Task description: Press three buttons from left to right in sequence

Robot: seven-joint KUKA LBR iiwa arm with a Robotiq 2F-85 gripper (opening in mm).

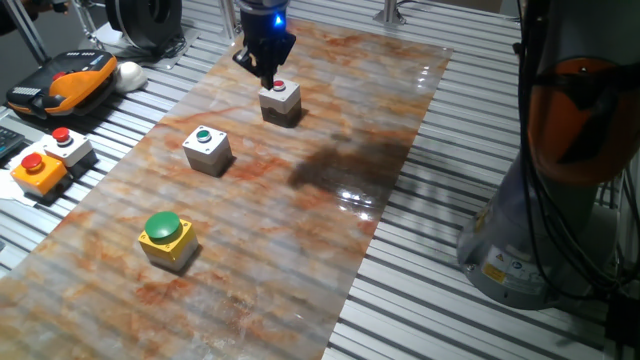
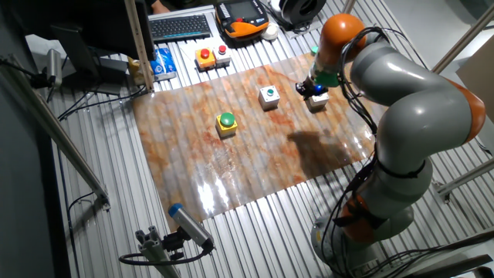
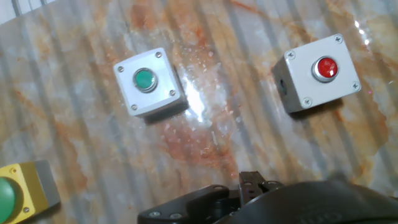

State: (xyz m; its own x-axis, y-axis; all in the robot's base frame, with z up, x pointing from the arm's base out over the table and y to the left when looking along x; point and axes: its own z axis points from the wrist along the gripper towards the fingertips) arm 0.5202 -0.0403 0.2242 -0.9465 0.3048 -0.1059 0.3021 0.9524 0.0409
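Three buttons unpressed; gripper (image 1: 270, 76) high and to the side of the red-button box (image 1: 280, 101), fingers shut.
Risk: off-centre descent tips the box.

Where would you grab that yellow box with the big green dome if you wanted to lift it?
Grip the yellow box by two opposite flat side walls, coming straight down from above. The green dome on top is rounded and would slip; the walls are flat, and nothing stands beside them.

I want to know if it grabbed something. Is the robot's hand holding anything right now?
No, nothing is held. The tool hangs high and to the side of the grey box with the red button, not gripping it. It does not touch the button.
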